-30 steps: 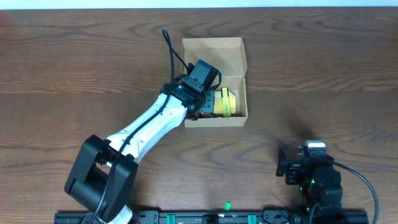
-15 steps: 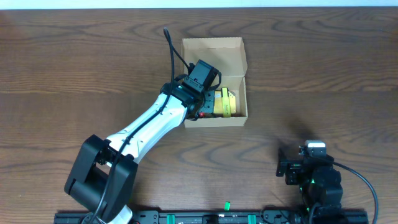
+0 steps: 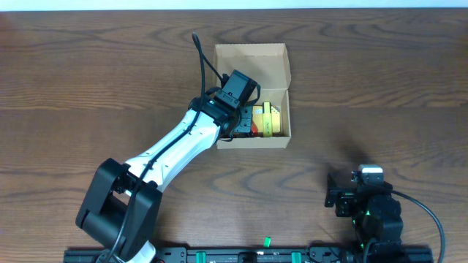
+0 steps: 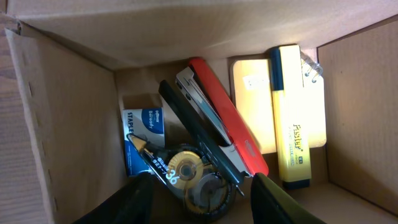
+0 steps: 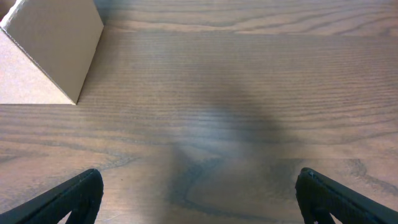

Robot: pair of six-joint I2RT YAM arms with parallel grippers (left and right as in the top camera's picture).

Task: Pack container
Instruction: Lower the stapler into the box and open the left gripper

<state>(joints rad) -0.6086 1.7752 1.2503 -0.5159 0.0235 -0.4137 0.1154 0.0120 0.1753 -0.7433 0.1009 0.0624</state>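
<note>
Left claw [image 4: 202, 186], jaws parted inside the cardboard box [image 4: 62, 124], could snag the red stapler [image 4: 224, 111] when lifting out.

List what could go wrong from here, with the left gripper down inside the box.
1. The left gripper is open astride the tape dispenser; lifting out might snag it and drag it up.
2. The container wall stands close beside the gripper, so pulling out could catch the cardboard and shift the container.
</note>
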